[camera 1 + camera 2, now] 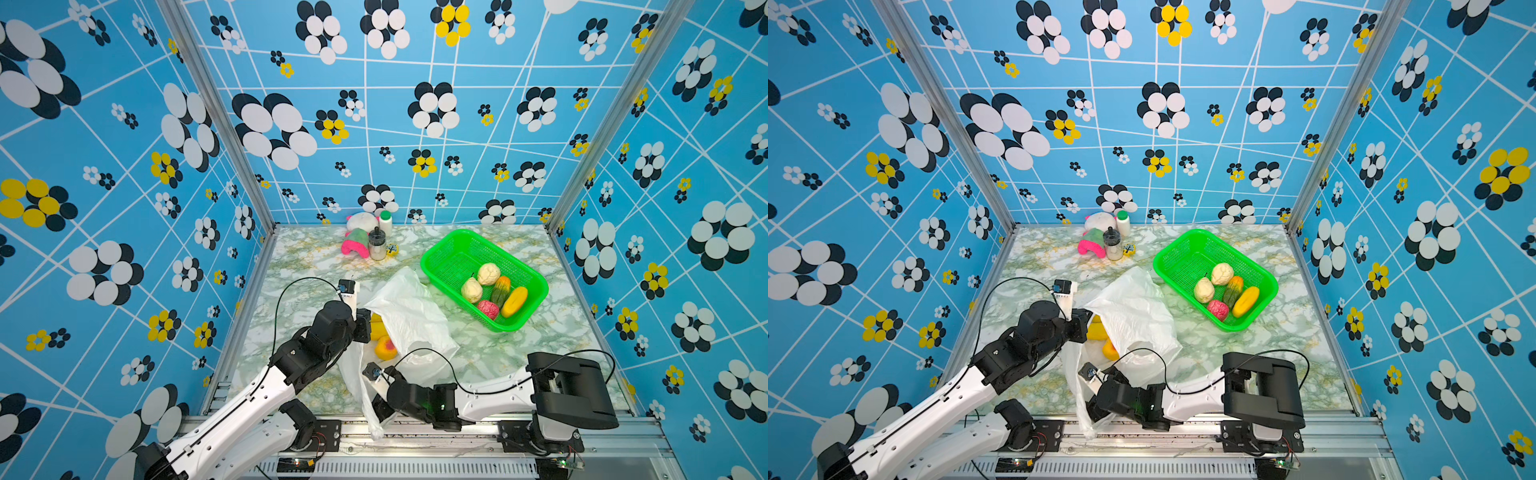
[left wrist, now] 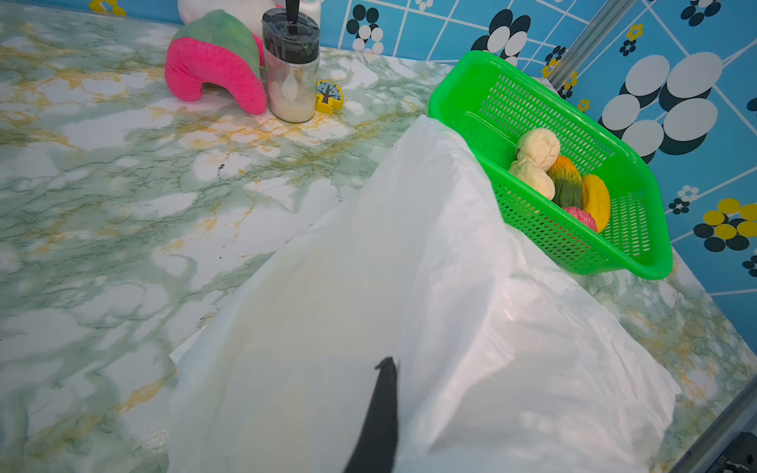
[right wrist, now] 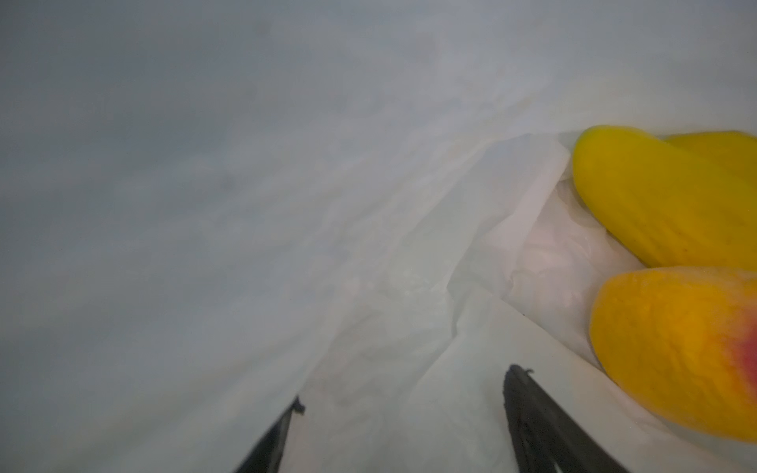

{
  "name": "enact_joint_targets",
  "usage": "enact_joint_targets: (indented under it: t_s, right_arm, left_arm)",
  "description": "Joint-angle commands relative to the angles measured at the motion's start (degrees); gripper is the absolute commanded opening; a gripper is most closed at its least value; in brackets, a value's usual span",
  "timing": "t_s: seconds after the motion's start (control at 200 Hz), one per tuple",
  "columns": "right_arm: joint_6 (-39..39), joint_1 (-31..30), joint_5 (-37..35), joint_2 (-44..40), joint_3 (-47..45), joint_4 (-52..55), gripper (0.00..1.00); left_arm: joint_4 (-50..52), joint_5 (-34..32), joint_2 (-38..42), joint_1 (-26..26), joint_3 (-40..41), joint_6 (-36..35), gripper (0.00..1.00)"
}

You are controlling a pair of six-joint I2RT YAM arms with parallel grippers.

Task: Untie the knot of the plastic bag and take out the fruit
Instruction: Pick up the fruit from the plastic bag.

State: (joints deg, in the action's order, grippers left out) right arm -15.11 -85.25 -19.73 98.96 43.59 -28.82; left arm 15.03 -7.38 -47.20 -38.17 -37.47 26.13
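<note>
Though apart, fruit [image 3: 655,196] beside right tool [image 3: 407,387]

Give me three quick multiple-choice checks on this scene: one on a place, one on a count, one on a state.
1. Where is the green basket relative to the plastic bag?
A. To the robot's right of it
B. Under it
C. To the robot's left of it

2. How many fruits lie in the basket?
A. Three
B. Eight
C. Five

3. How is the right pincer?
A. Shut on a fruit
B. Open, inside the bag
C. Open, above the basket

Key:
1 A: both top views show the basket on the right arm's side of the bag.
2 C: two cream, one green-orange, one yellow and one red lie there.
3 B: the right wrist view shows its jaws apart with white film all round.
</note>
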Motion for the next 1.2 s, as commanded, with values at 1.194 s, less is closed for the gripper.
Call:
enact_joint_targets:
  t_s: [1.194]
  right_arm:
    - [-11.7, 13.1, -14.5, 10.8, 10.8, 18.6, 0.81]
  left_arm:
    - [-5.4, 1.9, -0.2, -0.1, 3.1, -1.0, 0.00]
